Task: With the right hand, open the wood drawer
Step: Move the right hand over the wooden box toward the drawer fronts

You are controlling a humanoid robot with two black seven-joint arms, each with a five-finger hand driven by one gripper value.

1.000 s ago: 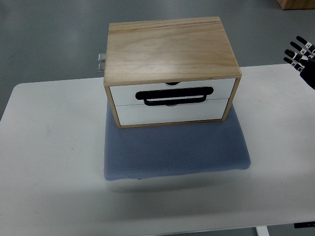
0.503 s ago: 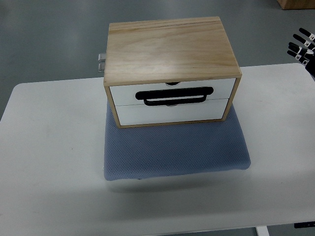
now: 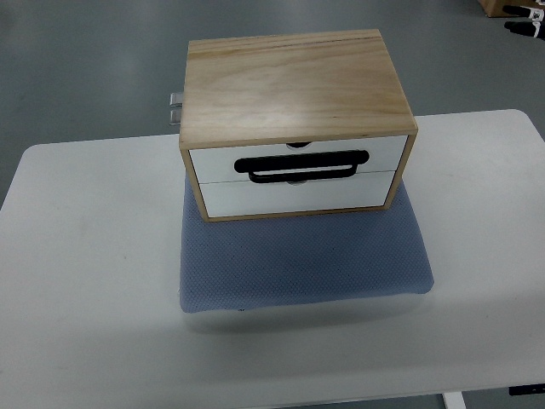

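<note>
A wooden drawer box (image 3: 294, 81) stands on a blue-grey mat (image 3: 302, 256) at the back middle of the white table (image 3: 85, 256). Its front has two white drawer fronts, upper (image 3: 387, 152) and lower (image 3: 294, 198), both shut flush. A black bar handle (image 3: 302, 166) lies across the seam between them. Only the tips of my right hand (image 3: 524, 19) show at the top right corner, far from the box, stretched out and holding nothing. My left hand is out of view.
A small metal fitting (image 3: 176, 108) sticks out at the box's back left. A brown carton corner (image 3: 494, 7) shows at the top right on the grey floor. The table's front edge runs along the bottom.
My right hand has moved up and away to the top right corner, almost out of the picture. The drawer box has not moved and its drawers stay shut.
</note>
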